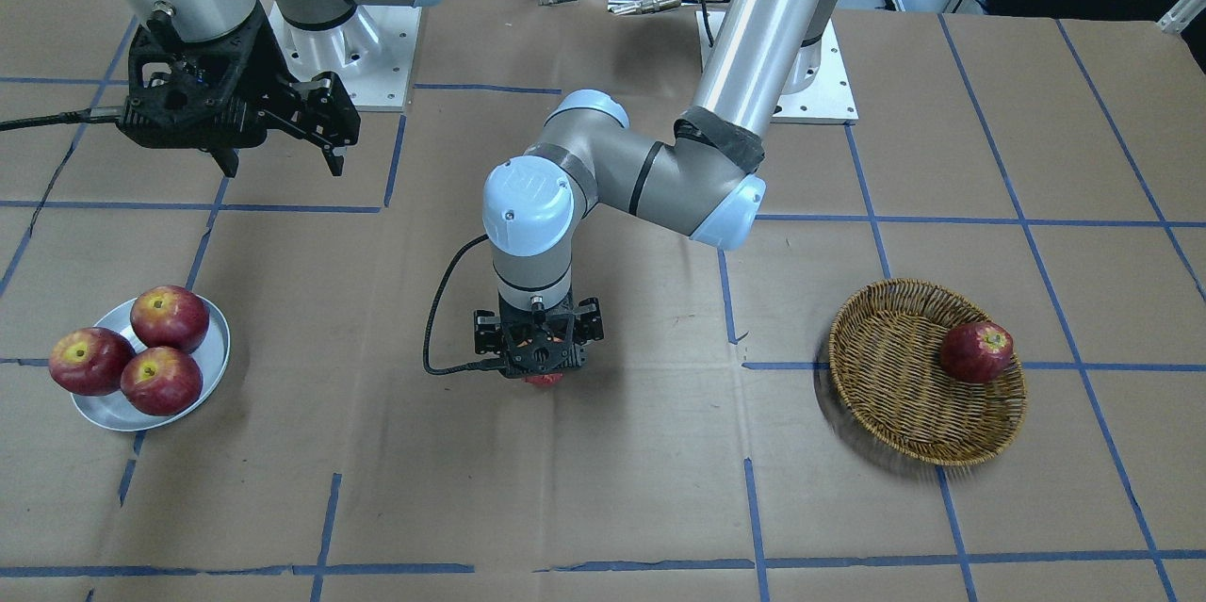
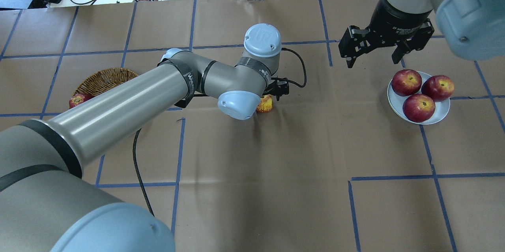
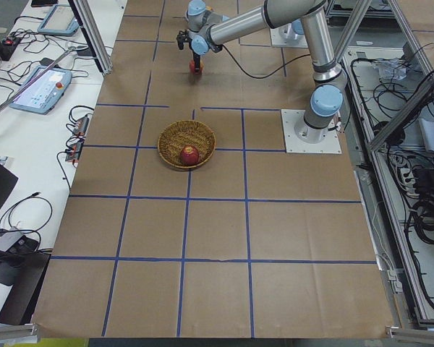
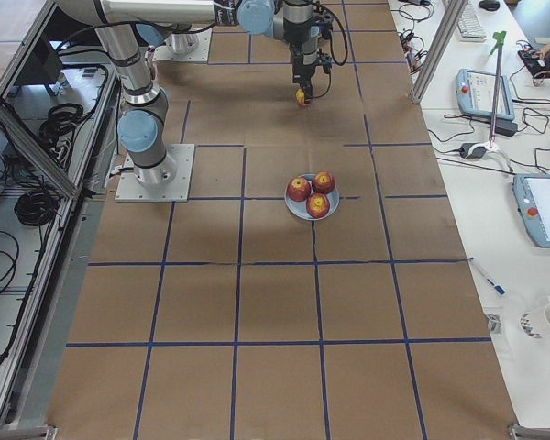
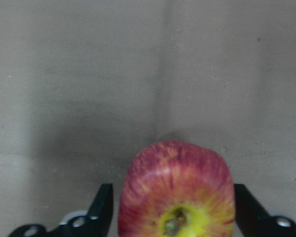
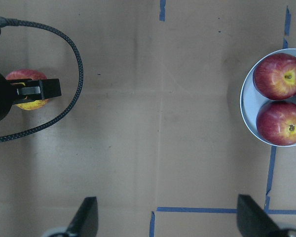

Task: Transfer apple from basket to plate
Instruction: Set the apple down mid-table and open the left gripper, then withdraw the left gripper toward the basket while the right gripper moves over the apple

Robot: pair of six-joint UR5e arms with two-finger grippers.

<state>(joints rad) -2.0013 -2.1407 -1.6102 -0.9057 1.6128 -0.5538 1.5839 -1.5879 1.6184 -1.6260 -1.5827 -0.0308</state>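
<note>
The apple (image 5: 175,190), streaky pinkish-red with a yellow patch at the stem, is between the fingers of my left gripper (image 5: 173,202) at the middle of the table, low over the brown paper. It also shows in the overhead view (image 2: 264,104). The fingers (image 5: 102,207) stand close against its sides. The wicker basket (image 1: 886,376) is apart from it and holds one dark red apple (image 1: 977,352). The grey-white plate (image 1: 104,409) holds three dark red apples. My right gripper (image 2: 371,62) is open and empty, hanging above the table behind the plate.
My left arm (image 2: 158,86) stretches over the basket's edge in the overhead view and hides part of it. A black cable (image 6: 64,74) loops from the left wrist. Blue tape lines cross the brown paper. The arms' base plates (image 1: 358,46) stand at the robot's side.
</note>
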